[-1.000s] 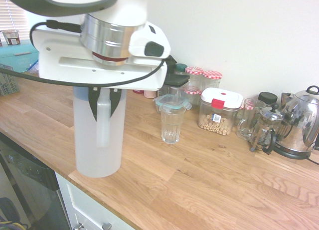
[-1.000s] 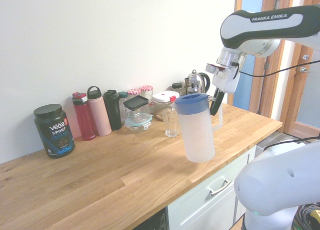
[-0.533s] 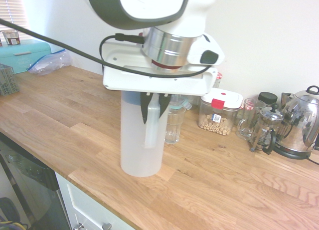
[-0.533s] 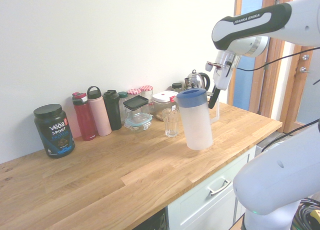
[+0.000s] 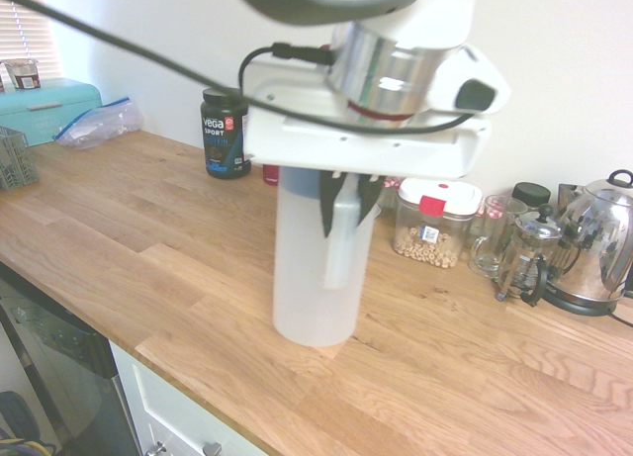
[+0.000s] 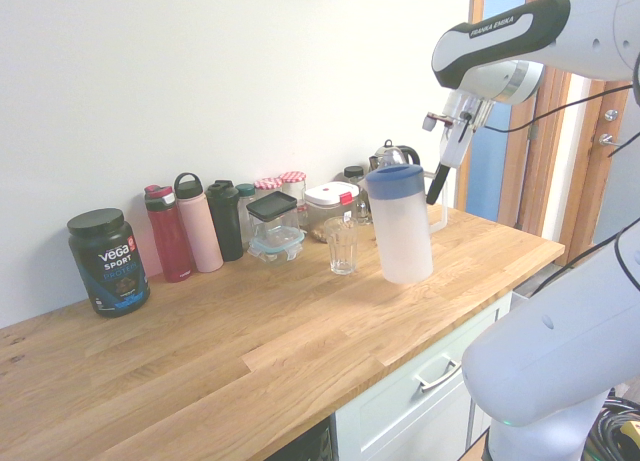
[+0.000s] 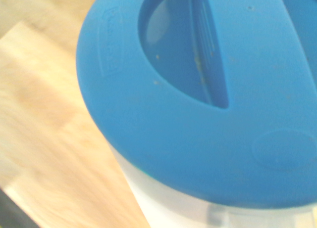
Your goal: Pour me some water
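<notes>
Pitcher [image 5: 315, 268] hides the glass [image 6: 342, 247] in first exterior view. Gripper [image 6: 436, 189] jaws clamp the pitcher handle; storage jars [image 5: 433, 219] stand behind.

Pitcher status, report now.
Fingers shut on the pitcher handle. Pitcher upright, blue lid on, carried above the counter. Empty glass stands beside it; nothing between them.

Bright, even daylight; soft shadows on the counter [image 5: 465, 377]. Arm blurred near the first camera, wrist view soft, perhaps motion-smeared.
</notes>
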{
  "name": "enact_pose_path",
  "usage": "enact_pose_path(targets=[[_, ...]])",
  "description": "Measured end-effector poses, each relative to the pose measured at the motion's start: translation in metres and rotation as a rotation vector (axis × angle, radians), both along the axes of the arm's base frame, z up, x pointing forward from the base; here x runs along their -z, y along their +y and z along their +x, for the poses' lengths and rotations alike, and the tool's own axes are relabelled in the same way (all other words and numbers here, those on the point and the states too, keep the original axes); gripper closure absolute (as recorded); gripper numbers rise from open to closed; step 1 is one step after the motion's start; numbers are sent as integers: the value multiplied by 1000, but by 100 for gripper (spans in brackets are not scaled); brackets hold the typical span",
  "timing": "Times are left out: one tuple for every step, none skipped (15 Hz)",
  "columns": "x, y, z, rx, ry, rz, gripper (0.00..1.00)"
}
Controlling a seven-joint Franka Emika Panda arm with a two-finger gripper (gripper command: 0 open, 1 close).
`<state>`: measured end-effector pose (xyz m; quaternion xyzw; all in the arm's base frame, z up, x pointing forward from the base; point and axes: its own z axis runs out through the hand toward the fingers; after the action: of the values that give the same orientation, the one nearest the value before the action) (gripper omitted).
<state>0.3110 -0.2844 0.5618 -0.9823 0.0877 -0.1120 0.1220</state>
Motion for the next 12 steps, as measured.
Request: enact_pose_path(targets=[[-8, -17, -3, -29, -4, -5, 100], [-12, -35, -8, -82, -5, -6, 100], [-11, -49, -12, -143, 0, -4, 100], [-5, -60, -15, -204, 10, -2, 100], [4, -65, -15, -266, 21, 1, 100], [11, -66, -11, -322, 29, -3, 100], [15, -63, -4, -361, 36, -10, 100], [16, -59, 4, -380, 42, -20, 100], [14, -54, 13, -392, 41, -39, 100], [10, -49, 23, -396, 34, -66, 100], [7, -45, 33, -395, 25, -96, 100], [5, -41, 43, -392, 17, -125, 100]])
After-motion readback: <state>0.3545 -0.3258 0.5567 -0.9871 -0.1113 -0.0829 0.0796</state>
